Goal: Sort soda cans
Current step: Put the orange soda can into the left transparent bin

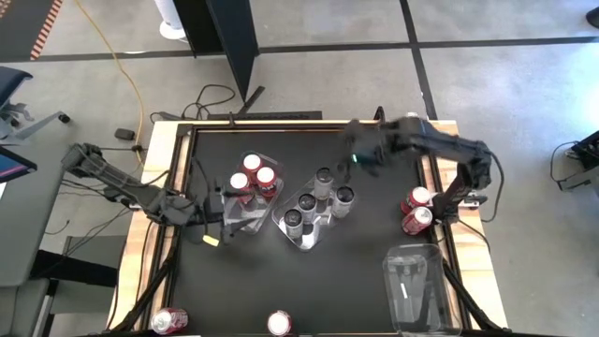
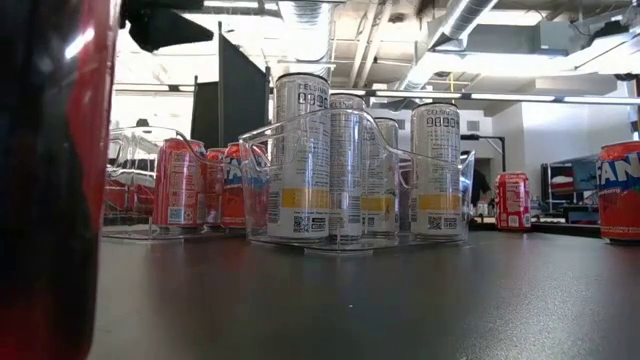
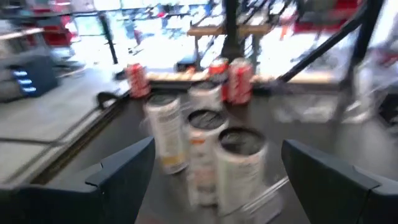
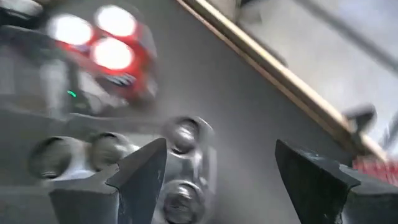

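Silver-grey cylindrical metal cans (image 1: 318, 201) stood grouped in a clear plastic tray (image 1: 281, 223) mid-table; red cans (image 1: 254, 177) in the neighbouring tray. Right gripper (image 1: 360, 154) hovered beside the silver group, jaws wide, empty; left gripper (image 1: 227, 217) likewise wide, empty. Cans judged rigid, smooth, slippery: grasp mid-body. Tight spacing inside; open table nearer the right edge.

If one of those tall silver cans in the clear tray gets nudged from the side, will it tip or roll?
The silver cans stand upright, tall and narrow, so a high push would probably tip one. The clear tray walls and neighbouring cans likely catch it. Once on its side, its round body would probably roll.
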{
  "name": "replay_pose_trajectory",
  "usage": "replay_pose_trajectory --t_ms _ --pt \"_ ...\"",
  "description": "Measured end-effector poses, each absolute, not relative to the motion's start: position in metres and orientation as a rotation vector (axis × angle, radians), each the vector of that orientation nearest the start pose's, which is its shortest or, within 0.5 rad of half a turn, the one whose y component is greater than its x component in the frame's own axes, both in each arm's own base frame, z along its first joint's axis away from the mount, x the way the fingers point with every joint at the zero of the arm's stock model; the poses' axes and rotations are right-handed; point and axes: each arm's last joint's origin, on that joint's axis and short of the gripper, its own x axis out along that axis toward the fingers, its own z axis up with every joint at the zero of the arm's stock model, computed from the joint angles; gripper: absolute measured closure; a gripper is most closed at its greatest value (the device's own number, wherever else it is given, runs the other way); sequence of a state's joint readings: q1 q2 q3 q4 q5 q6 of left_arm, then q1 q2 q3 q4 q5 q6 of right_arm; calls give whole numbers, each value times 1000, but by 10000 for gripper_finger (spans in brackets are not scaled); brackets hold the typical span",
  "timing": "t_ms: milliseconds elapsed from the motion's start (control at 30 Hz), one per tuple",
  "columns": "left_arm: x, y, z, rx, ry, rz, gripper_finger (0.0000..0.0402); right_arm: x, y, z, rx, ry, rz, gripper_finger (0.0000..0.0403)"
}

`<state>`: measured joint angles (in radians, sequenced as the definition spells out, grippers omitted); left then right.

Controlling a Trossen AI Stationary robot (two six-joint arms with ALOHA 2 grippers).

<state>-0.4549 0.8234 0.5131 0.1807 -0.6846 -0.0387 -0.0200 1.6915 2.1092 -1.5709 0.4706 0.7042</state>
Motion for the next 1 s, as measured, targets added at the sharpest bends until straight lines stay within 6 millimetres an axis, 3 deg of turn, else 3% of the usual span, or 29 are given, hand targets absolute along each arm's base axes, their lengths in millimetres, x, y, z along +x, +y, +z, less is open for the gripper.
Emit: replay_pose_trajectory --t_ms 133,300,433,600,1000 --pt "166 -67 265 -35 74 169 56 270 -50 408 485 1023 -896 86" --pt "164 -73 270 42 11 121 56 221 -64 388 657 1025 -1059 86" --pt "163 -76 273 84 -21 71 56 185 -58 370 842 1013 -1131 86" --pt "163 -77 273 101 -21 35 56 155 -45 349 975 1000 -1186 86" --pt "161 -76 278 150 -42 19 56 121 -16 298 1142 1047 -1298 83"
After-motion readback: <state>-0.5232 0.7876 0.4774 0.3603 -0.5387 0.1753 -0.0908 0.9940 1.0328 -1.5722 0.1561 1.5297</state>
